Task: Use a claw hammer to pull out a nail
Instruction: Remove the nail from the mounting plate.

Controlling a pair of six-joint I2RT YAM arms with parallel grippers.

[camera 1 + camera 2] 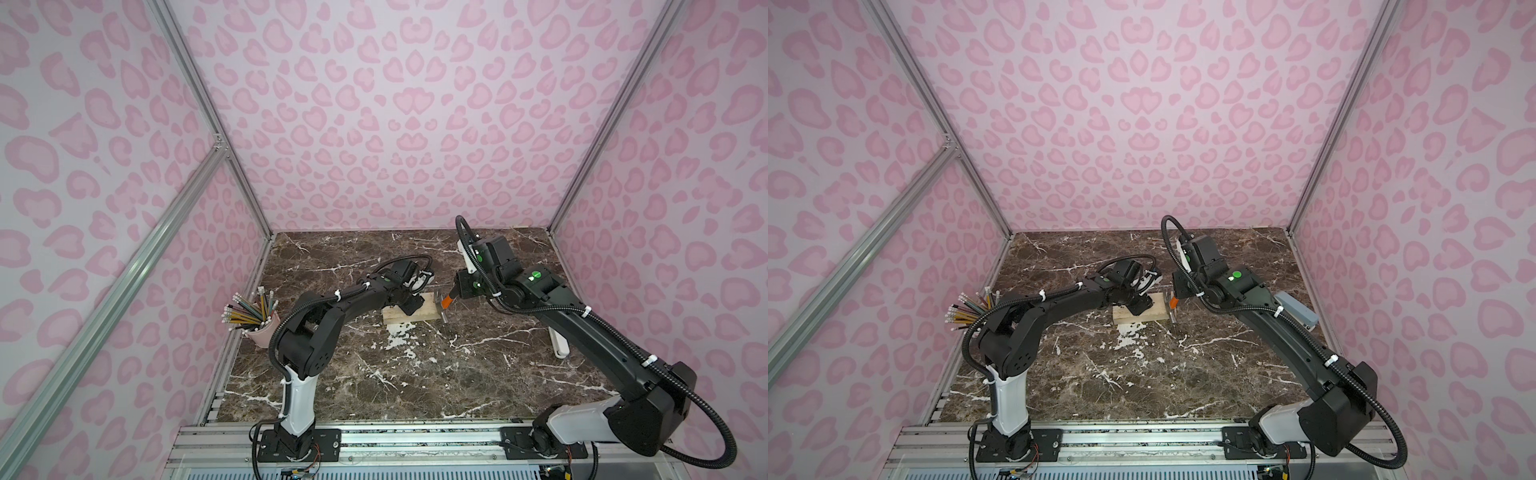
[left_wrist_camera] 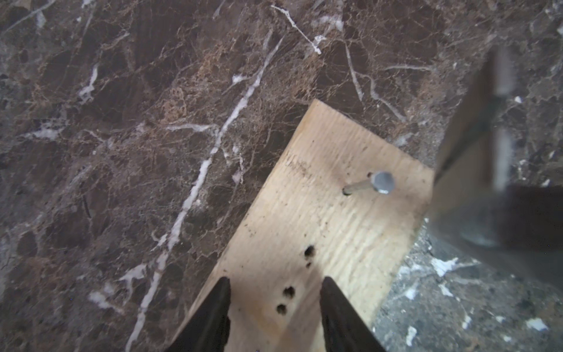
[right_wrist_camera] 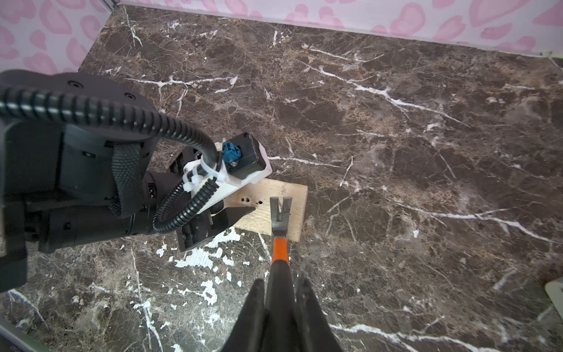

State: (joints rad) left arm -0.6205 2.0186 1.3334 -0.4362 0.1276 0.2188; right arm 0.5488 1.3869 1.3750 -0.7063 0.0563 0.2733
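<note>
Right gripper (image 3: 281,304): bottom centre of the right wrist view; clamped on the hammer's black shaft.
Hammer (image 3: 279,250): runs up from those fingers; orange collar mid-frame, forked claw over the right end of the board. Centre of both top views (image 1: 446,302).
Left gripper (image 2: 275,285): bottom of the left wrist view; jaws apart, nothing between them, tips over the board beside old nail holes.
Board (image 2: 304,219): pale wood, flat on the table, lower right of that view.
Nail (image 2: 367,186): right of centre; leans out of the board, head well clear of the wood. A blurred shape at the right edge, likely the hammer head, is near it but apart.
Step in hand: likely bringing the claw to the nail; not yet hooked.
Next move: calls for the fork sliding under the head, astride the shank, then rocking back while the board is pinned down.
Table (image 1: 395,386): brown marble pattern, white veins, a scuffed white patch below the board.
Pencil cup (image 1: 262,332): left of centre, well apart.
Walls (image 1: 374,124): pale pink, darker pink blotches; metal struts at the corners.
</note>
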